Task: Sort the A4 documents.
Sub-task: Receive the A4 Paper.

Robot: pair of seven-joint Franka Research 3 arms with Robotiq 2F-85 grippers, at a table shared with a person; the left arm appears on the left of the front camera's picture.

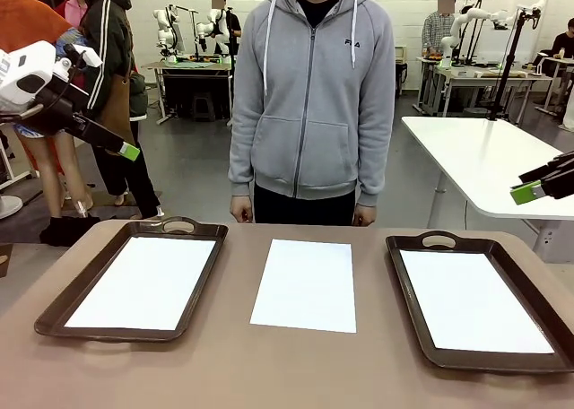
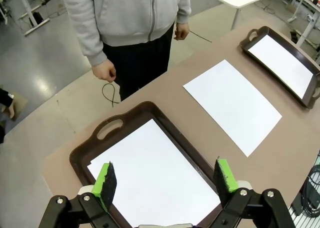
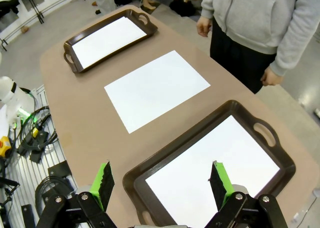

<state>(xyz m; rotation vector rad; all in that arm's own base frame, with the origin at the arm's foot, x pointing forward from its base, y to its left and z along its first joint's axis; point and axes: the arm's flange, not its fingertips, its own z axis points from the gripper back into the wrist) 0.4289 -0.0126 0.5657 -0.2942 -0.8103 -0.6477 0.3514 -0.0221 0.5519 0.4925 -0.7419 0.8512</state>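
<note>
Three white A4 documents are in view. One sheet [image 1: 306, 285] lies bare on the brown table, midway between two trays. Another sheet [image 1: 143, 282] rests inside the left dark brown tray [image 1: 54, 312], and a third [image 1: 472, 300] inside the right tray [image 1: 405, 297]. My left gripper [image 1: 126, 149] hangs open high over the table's left edge; in its wrist view [image 2: 165, 180] it is above the left tray [image 2: 82, 150] and its sheet [image 2: 155, 175]. My right gripper [image 1: 529, 191] is open, raised at the right; its wrist view [image 3: 162, 180] looks down on the right tray [image 3: 134, 174] and sheet [image 3: 210, 173]. Neither holds anything.
A person in a grey hoodie [image 1: 309, 95] stands at the far edge, hands [image 1: 240, 210] hanging at the sides. A white table [image 1: 484, 153] stands behind on the right. Cables and equipment [image 3: 30, 133] lie on a slotted metal platform beside the table's near edge.
</note>
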